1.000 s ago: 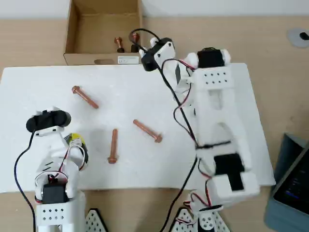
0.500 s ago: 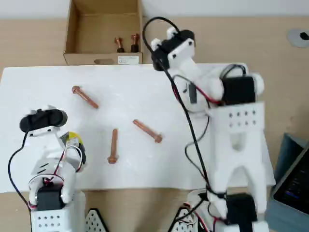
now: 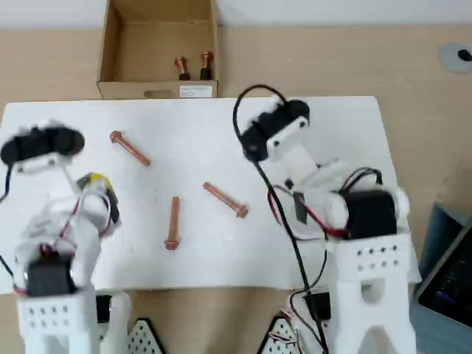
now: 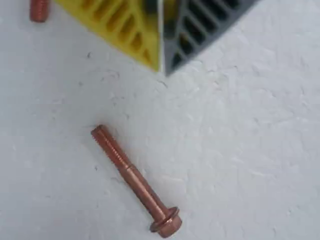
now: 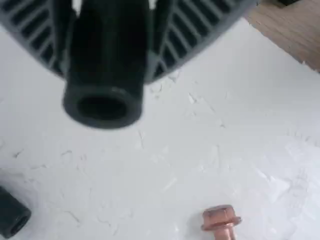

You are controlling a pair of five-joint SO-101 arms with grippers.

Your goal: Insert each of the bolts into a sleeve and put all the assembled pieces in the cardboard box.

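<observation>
Sleeve (image 5: 102, 85) sits clamped in your right claw (image 5: 107, 35), open end poking past the jaws, over the white mat (image 5: 225, 125). Spare sleeve (image 5: 12, 216) lies on the mat near it; a bolt head (image 5: 221, 220) sits apart from both. Your right arm (image 3: 354, 214) is bent, forearm slanting from the base toward the box side of the mat. Left claw (image 4: 161, 57) is pinched together on nothing, yellow and grey tips touching, over the mat. You've got one bolt (image 4: 135, 182) lying flat near it, untouched, and a bolt end (image 4: 38, 10) farther off. Left arm (image 3: 63, 221) stands over the mat's left edge. From above: left bolt (image 3: 130, 148), near bolt (image 3: 173, 221) and middle bolt (image 3: 225, 200) lie loose, well apart. Box (image 3: 110, 51) past the mat's far edge holds an assembled piece (image 3: 181, 68) with a second piece (image 3: 206, 64) just beside it.
</observation>
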